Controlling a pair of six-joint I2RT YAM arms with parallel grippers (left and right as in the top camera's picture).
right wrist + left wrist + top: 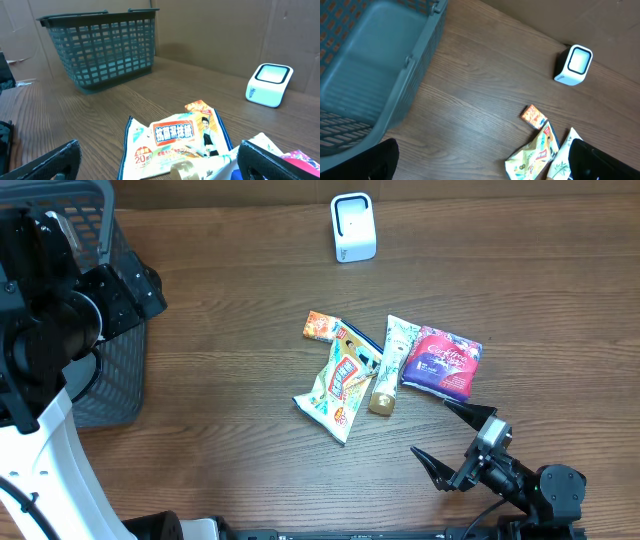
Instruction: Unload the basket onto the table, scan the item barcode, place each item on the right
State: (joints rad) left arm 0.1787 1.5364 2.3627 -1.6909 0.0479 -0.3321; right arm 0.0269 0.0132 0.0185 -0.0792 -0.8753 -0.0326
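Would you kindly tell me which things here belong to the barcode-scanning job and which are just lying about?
Job: white scanner; wipes pack; tube; purple pouch; orange packet. Any of these could be the item.
Lying about: grey basket, probably.

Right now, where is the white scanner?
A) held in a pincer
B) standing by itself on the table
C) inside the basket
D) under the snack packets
B: the white scanner stands alone on the wooden table, apart from the packets and outside the basket.
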